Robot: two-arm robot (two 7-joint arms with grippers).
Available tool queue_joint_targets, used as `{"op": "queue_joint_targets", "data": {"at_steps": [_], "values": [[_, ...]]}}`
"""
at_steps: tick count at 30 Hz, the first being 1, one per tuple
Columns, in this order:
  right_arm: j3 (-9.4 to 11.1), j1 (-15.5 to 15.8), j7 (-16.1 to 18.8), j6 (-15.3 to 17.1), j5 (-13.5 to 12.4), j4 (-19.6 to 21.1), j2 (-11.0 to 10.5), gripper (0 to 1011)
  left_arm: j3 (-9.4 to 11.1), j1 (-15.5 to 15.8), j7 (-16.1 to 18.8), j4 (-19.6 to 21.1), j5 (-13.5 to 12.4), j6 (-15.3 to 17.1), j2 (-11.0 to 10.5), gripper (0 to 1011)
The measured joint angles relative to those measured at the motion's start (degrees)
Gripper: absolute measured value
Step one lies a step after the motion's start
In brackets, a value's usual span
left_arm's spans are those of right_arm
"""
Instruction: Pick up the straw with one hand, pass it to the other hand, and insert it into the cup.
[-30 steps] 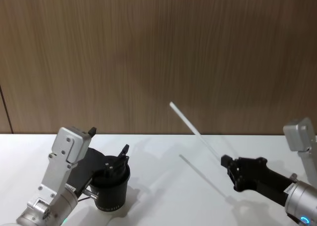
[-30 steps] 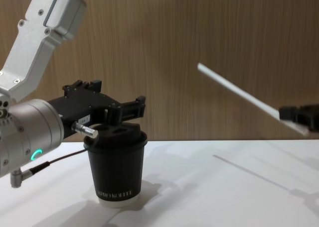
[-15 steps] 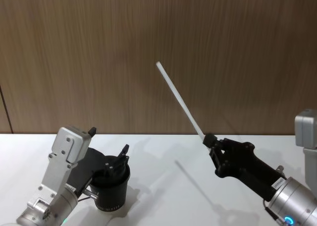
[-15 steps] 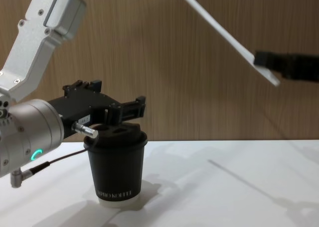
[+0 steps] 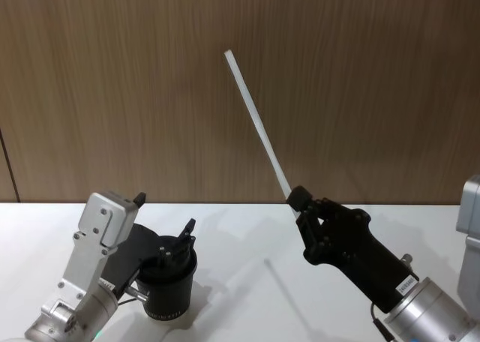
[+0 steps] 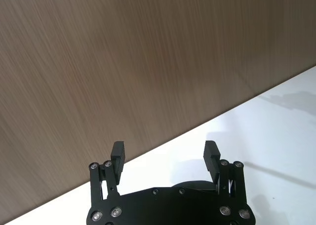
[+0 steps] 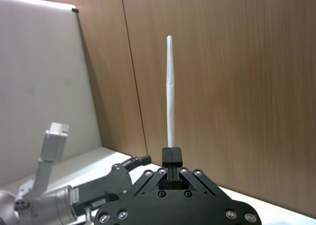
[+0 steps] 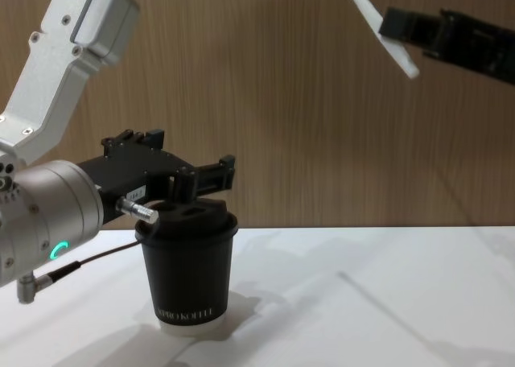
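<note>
Lower left of chest view, the cup (image 8: 190, 278): one line of small white capitals near its base, too fine to read with certainty. Lower right of head view, white sticker (image 5: 406, 283) on the right arm's black forearm: print illegible.

Head view looks forward and down over the white counter (image 5: 225, 297) at the wood-panel wall (image 5: 360, 94). Chest view sits lower, side-on, close to the cup (image 8: 189, 270); both share cup and wall. Wrist views look out close past left gripper (image 6: 165, 151) fingers (image 6: 117, 151) and right gripper (image 7: 172, 152) fingers (image 7: 176, 158), toward that wall.
</note>
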State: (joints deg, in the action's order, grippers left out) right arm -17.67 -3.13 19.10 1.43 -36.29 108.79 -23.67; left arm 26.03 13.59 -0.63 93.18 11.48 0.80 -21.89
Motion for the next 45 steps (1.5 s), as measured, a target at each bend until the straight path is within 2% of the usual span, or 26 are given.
{"op": "queue_joint_targets", "data": {"at_steps": [13,26,36,45], "values": [[-2.23,-0.81,1.51,-2.12,-1.76,-0.37,1.86,0,0.0,0.0,0.0,0.0,0.0,0.0,0.0,1003],[-4.66,-3.36,2.37,-2.3,-2.43,-2.6,3.21,0,0.0,0.0,0.0,0.0,-0.01,0.0,0.0,1003],[-5.48,-4.42,2.11,-2.18,-2.5,-3.53,3.56,0,-0.22,-0.02,-0.23,0.17,0.05,-0.14,0.0,1003],[-5.85,-4.91,1.93,-2.1,-2.57,-3.93,3.72,0,-1.79,-0.01,-3.65,2.51,2.97,-1.32,-0.77,1003]]}}
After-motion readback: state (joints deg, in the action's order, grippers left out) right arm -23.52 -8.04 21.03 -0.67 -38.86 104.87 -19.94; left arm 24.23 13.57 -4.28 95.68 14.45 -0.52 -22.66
